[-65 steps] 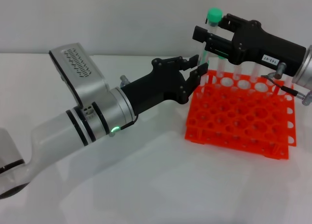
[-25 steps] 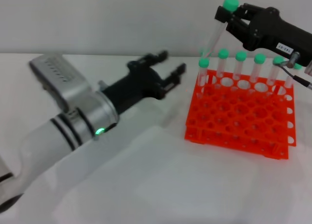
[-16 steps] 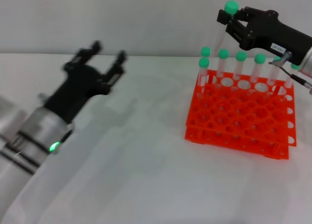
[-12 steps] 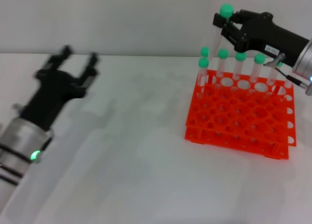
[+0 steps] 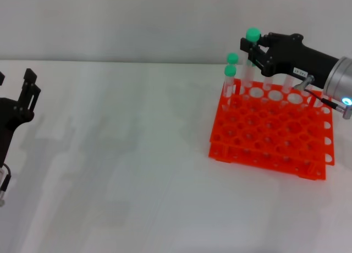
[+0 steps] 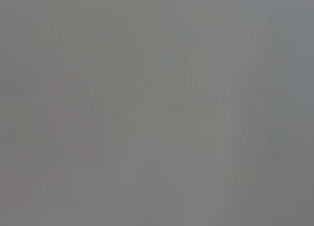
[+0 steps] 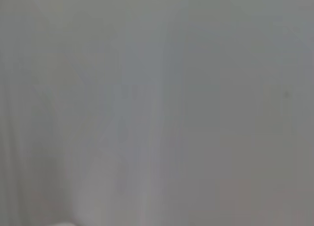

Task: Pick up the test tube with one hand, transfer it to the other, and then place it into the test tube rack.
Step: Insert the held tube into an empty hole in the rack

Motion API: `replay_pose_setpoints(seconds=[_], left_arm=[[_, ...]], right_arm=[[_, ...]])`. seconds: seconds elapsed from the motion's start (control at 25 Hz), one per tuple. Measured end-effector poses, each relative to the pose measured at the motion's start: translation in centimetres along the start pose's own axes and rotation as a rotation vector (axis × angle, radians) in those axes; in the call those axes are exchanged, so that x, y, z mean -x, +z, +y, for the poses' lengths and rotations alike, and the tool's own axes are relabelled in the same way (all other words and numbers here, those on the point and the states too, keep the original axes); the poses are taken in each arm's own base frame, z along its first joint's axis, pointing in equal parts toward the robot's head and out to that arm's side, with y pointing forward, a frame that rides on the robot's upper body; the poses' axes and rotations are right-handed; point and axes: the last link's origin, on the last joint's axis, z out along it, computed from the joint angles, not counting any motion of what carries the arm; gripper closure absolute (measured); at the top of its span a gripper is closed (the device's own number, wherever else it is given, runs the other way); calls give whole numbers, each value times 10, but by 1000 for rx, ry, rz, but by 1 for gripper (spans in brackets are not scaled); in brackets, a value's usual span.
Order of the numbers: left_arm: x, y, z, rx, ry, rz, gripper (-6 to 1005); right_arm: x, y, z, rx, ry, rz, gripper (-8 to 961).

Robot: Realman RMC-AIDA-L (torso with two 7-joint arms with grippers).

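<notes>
From your head camera, the right tool [image 5: 252, 50] hangs over the back left part of the test tube rack [image 5: 272, 129], its black fingers [image 5: 258, 58] clamped on the test tube [image 5: 250, 58] just under the round green cap. The tube stands close to upright, its lower end down among the rear holes of the rack — whether it is seated in a hole you cannot tell from here, since the clear body is faint against the wall. Just beside it, at the rack's back left corner, stand two other green-capped tubes [image 5: 229, 80], upright in their holes and apart from the gripped one. The rack sits on the white table [image 5: 137, 170], to your right. The left tool [image 5: 14, 99] is far off at the left edge of the view, well apart from the rack, with only part of it showing — its black fingers stick up, and they stand part open. The left wrist camera gives you only a flat grey blur with nothing you can name. The right wrist camera is the same.
</notes>
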Motion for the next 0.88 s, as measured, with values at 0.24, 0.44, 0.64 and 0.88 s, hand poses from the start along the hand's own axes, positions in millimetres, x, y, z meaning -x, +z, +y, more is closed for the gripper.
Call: replay_pose_setpoints(seconds=[0.24, 0.44, 0.64, 0.88], left_arm=[[0, 6, 4, 19, 0, 0, 326], [1, 6, 6, 24, -10, -4, 327], [2, 6, 8, 26, -19, -8, 328], [3, 8, 12, 34, -31, -12, 329]], right_arm=[[-5, 4, -1, -26, -20, 36, 727], [-11, 3, -2, -36, -9, 56, 725], [-18, 3, 1, -41, 8, 73, 723], [-24, 3, 3, -43, 15, 93, 721]])
